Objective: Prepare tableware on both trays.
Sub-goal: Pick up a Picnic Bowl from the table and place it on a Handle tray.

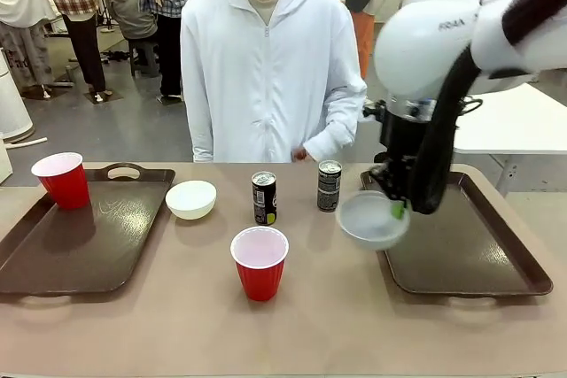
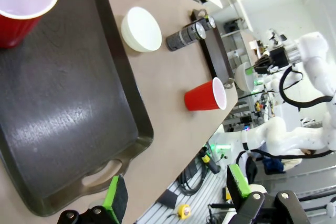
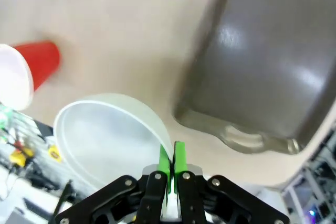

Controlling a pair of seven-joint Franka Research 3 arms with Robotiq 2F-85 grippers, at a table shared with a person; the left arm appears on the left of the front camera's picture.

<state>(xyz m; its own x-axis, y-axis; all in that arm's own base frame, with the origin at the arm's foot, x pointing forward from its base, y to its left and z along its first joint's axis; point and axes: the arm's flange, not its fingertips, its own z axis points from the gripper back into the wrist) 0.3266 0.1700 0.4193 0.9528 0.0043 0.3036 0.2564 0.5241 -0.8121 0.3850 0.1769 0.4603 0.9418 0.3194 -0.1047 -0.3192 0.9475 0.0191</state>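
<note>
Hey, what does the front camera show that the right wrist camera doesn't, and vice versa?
Front view's own: the person, left can, right can, the left tray carrying a red cup, a white bowl on the table. Right wrist view's own: the right gripper close up, pads shut on the rim of the held bowl. Shared: that bowl, the right tray, the middle red cup.

Tan table; person in white zip jacket stands at far side

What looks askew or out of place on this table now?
Only the whitish bowl: it hangs tilted in the air at the right tray's left edge, its rim pinched in the right jaws. Nothing is spilled.
</note>
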